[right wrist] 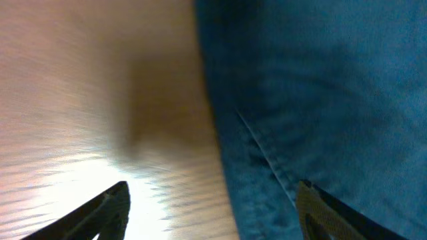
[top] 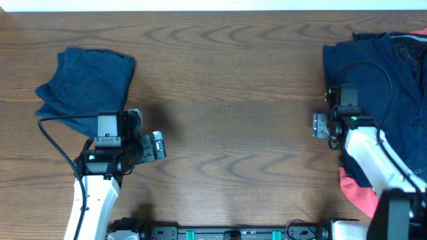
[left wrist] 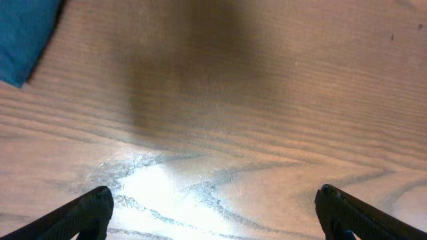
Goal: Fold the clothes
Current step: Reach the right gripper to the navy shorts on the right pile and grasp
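A folded dark navy garment (top: pixel 87 83) lies at the far left of the table; its corner shows at the top left of the left wrist view (left wrist: pixel 23 33). My left gripper (top: pixel 155 145) (left wrist: pixel 213 197) is open and empty over bare wood, to the right of and nearer than that garment. A loose pile of navy clothes (top: pixel 380 73) lies at the right edge. My right gripper (top: pixel 322 125) (right wrist: pixel 212 193) is open and straddles the left edge of that pile (right wrist: pixel 313 87), one finger over wood and one over cloth.
A pink-red cloth (top: pixel 353 193) shows beside the right arm at the near right. The wooden table (top: pixel 233 100) spreads between the two garments. The arm bases stand along the near edge.
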`<act>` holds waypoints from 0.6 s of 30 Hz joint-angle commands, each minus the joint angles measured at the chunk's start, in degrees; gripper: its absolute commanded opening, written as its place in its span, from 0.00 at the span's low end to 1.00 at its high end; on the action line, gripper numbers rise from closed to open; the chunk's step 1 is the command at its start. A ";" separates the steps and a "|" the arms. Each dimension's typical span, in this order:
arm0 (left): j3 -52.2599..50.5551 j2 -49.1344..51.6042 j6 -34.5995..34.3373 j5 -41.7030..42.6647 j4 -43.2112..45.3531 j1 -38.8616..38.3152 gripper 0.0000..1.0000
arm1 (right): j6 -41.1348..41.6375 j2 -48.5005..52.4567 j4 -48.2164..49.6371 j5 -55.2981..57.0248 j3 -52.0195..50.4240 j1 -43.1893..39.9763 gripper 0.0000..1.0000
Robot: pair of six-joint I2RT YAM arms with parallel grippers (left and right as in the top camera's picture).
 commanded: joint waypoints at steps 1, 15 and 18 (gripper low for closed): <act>0.92 0.39 -0.57 0.83 -0.20 0.35 0.98 | 0.20 3.15 -1.49 4.39 0.81 -2.16 0.74; 0.92 0.39 -0.57 0.81 -0.55 0.35 0.98 | 3.67 9.70 -4.59 7.17 0.90 -6.51 0.01; 0.92 0.39 -0.57 0.83 -0.55 0.35 0.98 | 4.50 8.00 -5.27 7.15 1.49 -6.51 0.01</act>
